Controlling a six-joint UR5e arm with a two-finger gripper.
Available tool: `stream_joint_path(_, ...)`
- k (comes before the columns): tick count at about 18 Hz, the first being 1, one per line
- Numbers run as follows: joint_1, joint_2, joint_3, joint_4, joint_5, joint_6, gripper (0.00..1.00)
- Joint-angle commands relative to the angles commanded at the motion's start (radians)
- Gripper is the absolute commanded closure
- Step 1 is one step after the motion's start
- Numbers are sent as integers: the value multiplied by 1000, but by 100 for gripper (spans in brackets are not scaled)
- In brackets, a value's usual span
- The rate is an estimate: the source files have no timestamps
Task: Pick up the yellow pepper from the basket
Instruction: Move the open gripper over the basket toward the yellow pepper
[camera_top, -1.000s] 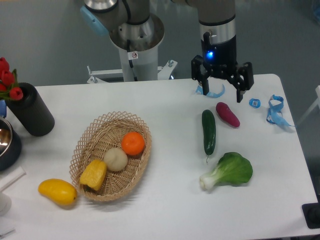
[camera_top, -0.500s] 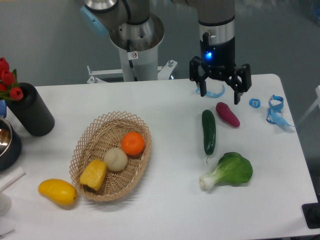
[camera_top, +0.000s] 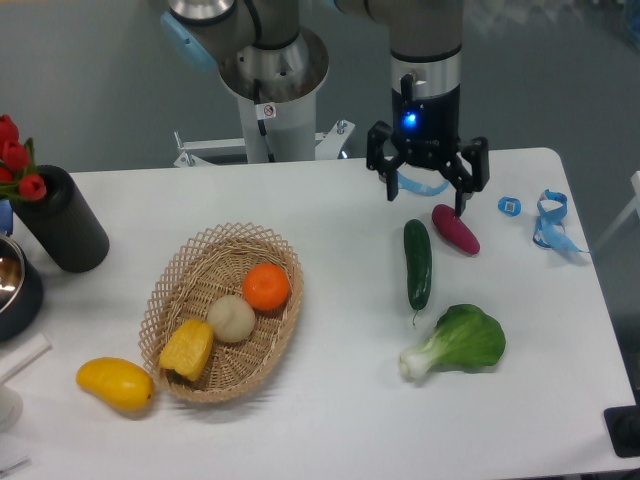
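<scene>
Gripper (camera_top: 427, 190) has shifted leftward along the table's (camera_top: 330, 400) far edge since the earlier frames, from above the blue scrap towards the middle; nothing else has moved. Fingers spread wide, empty, hanging over the far right part of the table near the purple vegetable (camera_top: 455, 228) and cucumber (camera_top: 417, 263).

Yellow pepper (camera_top: 188, 349) lies in the near end of the basket (camera_top: 168, 288), which sits left of the table's centre. Pepper touches the pale round fruit (camera_top: 232, 318); orange (camera_top: 267, 286) just beyond.

Risks, as judged: long traverse remains. Pepper is crowded, so a finger descending on the fruit side may nudge the pale fruit or catch the woven rim. Yellow mango-like fruit (camera_top: 116, 384), outside the basket by the near-left corner, is a plausible wrong target.
</scene>
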Motion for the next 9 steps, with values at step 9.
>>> stream_joint_path(9,-162,-113,37,2,-51,-229,0)
